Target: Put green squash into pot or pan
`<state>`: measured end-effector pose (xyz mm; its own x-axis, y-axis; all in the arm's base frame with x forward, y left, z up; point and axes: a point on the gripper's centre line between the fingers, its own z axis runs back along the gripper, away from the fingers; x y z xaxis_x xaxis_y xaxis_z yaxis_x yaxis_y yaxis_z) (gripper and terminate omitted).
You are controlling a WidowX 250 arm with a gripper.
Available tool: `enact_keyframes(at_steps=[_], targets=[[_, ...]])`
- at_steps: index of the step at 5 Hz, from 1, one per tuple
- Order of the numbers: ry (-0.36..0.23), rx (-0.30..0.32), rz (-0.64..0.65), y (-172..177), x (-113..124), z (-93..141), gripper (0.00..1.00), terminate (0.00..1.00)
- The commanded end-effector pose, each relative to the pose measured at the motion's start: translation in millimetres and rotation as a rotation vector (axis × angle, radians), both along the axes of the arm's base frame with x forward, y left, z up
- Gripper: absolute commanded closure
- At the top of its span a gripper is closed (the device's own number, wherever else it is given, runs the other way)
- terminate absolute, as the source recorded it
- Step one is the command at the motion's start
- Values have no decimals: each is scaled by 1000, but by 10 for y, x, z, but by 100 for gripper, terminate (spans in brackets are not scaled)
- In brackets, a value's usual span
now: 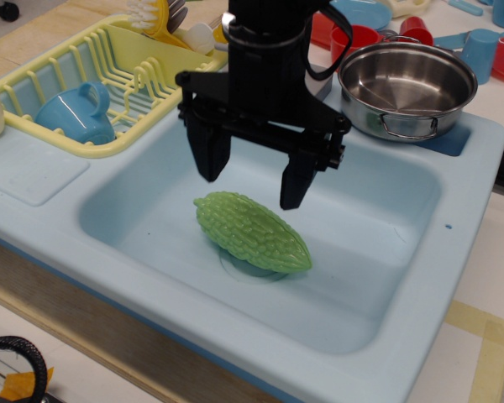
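Observation:
The green squash (pixel 252 232) is a light green bumpy toy gourd lying on its side on the floor of the light blue sink (pixel 378 252), over the drain. My black gripper (pixel 250 191) hangs open just above and behind the squash, one finger on each side of its upper end, touching nothing. The shiny steel pot (pixel 407 86) stands empty on the sink's back right corner, its wire handle facing the basin.
A yellow dish rack (pixel 101 75) with a blue cup (pixel 74 112) stands at the back left. Red and blue plastic cups (pixel 361 38) sit behind the pot. The sink's rim rises around the basin.

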<state>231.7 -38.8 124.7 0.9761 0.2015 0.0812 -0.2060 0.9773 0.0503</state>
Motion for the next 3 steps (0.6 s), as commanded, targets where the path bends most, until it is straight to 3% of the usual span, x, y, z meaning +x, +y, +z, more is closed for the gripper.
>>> enact_keyframes(at_steps=[1, 2, 3], targets=[[-18, -5, 366, -48, 197, 99, 0, 0], [-48, -29, 553, -43, 212, 32, 0, 0], [-122, -48, 704, -17, 199, -66, 0, 0]])
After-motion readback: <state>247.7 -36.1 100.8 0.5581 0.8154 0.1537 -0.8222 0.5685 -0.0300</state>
